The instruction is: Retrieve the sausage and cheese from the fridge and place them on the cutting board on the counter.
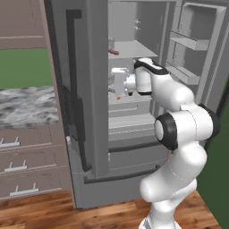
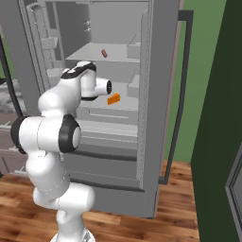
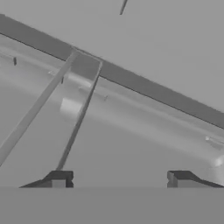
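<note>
The fridge (image 1: 89, 112) stands tall and grey with both upper doors swung wide, its interior of pale shelves exposed; the left door, with its long dark handle (image 1: 74, 76), hangs edge-on in the left base view, and the right door shows moulded door bins (image 1: 185, 42); the bottom drawers sit closed below. The counter (image 1: 24, 105), grey-and-white marbled stone, runs to the left of the fridge over brown drawers (image 1: 27, 163) with silver handles; the wall behind is green, the floor (image 2: 142, 222) is wood plank. The white arm (image 1: 179, 125) reaches from the base into the open compartment at mid-shelf height. The cheese (image 2: 113, 99), a small orange wedge, lies on a middle shelf just beside the hand in the right base view; in the left base view a speck of orange shows under the hand. The sausage (image 2: 104, 53), a small reddish-brown link, lies on the shelf above, well clear of the hand. The gripper (image 3: 118, 179) has its jaws standing apart, both dark fingertips (image 3: 59, 178) visible with empty space between them; nothing is held; grey shelf surface lies ahead of the tips. Shelf edges close in above and below the hand; the space toward the open doorway is free.
</note>
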Tool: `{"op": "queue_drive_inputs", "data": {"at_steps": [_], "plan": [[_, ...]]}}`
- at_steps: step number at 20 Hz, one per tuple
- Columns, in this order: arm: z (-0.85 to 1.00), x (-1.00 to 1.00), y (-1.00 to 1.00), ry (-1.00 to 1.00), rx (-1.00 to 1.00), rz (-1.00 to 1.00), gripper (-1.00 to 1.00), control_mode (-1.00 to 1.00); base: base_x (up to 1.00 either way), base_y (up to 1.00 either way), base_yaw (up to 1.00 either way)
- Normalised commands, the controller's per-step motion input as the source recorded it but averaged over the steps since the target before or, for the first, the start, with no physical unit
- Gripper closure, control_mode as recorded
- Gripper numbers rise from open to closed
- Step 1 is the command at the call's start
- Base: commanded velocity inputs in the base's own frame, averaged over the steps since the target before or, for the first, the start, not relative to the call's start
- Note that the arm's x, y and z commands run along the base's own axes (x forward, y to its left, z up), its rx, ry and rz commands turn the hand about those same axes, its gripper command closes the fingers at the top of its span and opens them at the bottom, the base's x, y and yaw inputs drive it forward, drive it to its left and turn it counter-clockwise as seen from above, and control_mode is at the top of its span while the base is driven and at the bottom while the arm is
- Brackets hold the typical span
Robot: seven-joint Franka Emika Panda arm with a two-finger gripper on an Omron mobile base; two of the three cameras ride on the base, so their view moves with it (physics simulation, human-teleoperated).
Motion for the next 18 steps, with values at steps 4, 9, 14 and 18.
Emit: {"op": "queue_drive_inputs", "data": {"at_steps": [4, 9, 14, 18], "plan": [[0.10, -0.87, 0.92, -0.37, -0.09, 0.09, -1.00, -1.00, 0.00, 0.00, 0.00], [0.38, -0.49, 1.00, -0.19, -0.10, 0.00, -1.00, -1.00, 0.00, 0.00, 0.00], [0.39, -0.27, -0.26, 0.09, -0.18, -0.17, -1.00, -1.00, 0.00, 0.00, 0.00], [0.01, -0.01, -0.91, 0.11, -0.33, -0.39, -1.00, -1.00, 0.00, 0.00, 0.00]]}}
